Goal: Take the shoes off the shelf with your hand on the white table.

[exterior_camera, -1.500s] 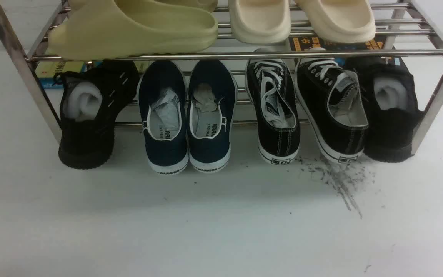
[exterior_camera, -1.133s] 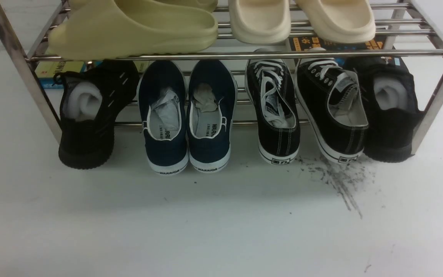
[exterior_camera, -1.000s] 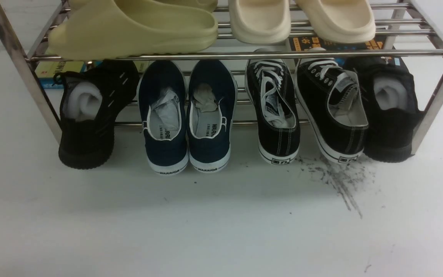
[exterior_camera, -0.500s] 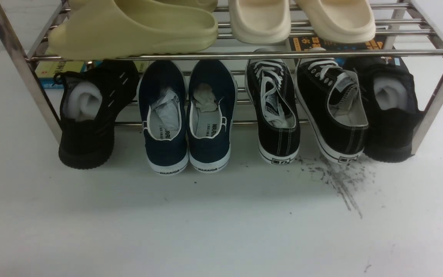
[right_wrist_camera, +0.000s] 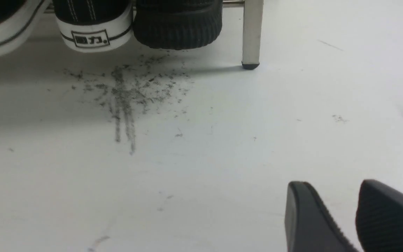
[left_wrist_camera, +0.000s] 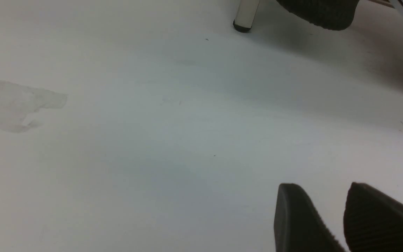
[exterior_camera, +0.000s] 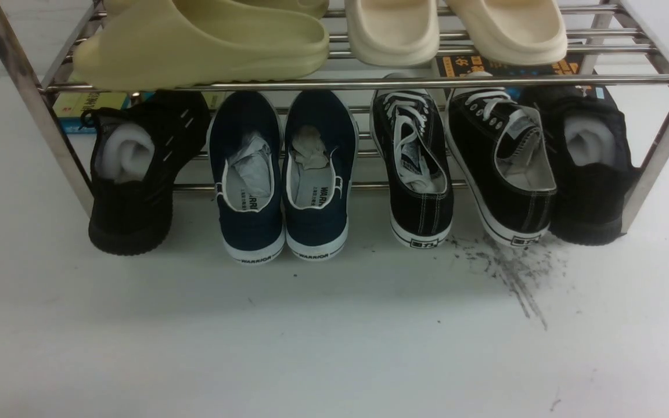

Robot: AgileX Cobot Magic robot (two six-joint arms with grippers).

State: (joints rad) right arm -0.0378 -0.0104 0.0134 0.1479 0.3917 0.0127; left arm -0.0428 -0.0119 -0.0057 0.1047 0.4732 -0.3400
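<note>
The pair of black canvas sneakers with white laces sits on the lower tier of the chrome shelf (exterior_camera: 369, 83), right of middle, heels toward me: one (exterior_camera: 418, 174) and the other (exterior_camera: 503, 168). Their white heels also show in the right wrist view (right_wrist_camera: 93, 33). My left gripper (left_wrist_camera: 322, 185) and right gripper (right_wrist_camera: 332, 182) hover low over the white table (exterior_camera: 334, 337), well short of the shelf. Each shows a narrow gap between its black fingertips and holds nothing. Neither gripper appears in the front view.
Navy WARRIOR slip-ons (exterior_camera: 282, 174) and black knit shoes (exterior_camera: 131, 174) (exterior_camera: 590, 162) share the lower tier. Foam slides (exterior_camera: 207, 40) lie on the upper tier. Dark scuff streaks (exterior_camera: 514, 273) mark the table under the sneakers. Shelf legs (right_wrist_camera: 251, 35) (left_wrist_camera: 246, 15) stand ahead of each gripper.
</note>
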